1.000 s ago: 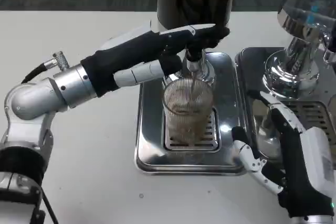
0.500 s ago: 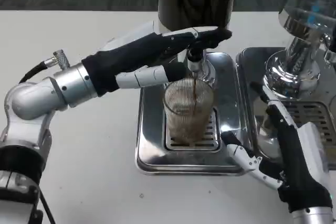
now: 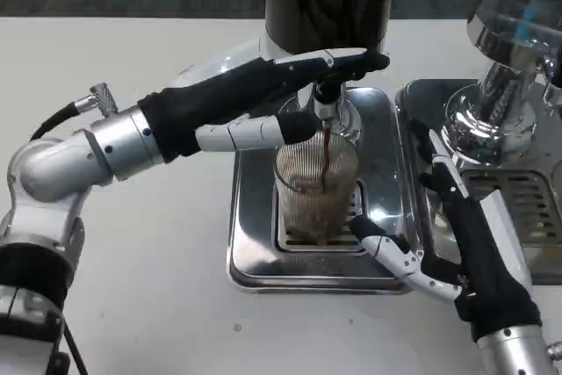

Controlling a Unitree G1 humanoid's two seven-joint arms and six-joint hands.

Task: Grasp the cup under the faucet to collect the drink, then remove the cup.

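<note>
The cup [image 3: 316,189] stood on the grate at the middle of the steel tray [image 3: 250,243], right under the faucet [image 3: 327,113], and a thin dark stream was running into it. It was a ribbed, see-through cup, brown drink up to about two thirds.

The left hand [image 3: 255,103] reached across to the tap, the fingers together laid over the lever [image 3: 351,61], the thumb stretched toward the rim; it held nothing.

The right hand [image 3: 439,243] was moving in toward the cup by the tray's right edge, fingers spread, one tip near the cup's base.

To my eye the filling was well along; gripping and taking the cup away were not yet done.
</note>
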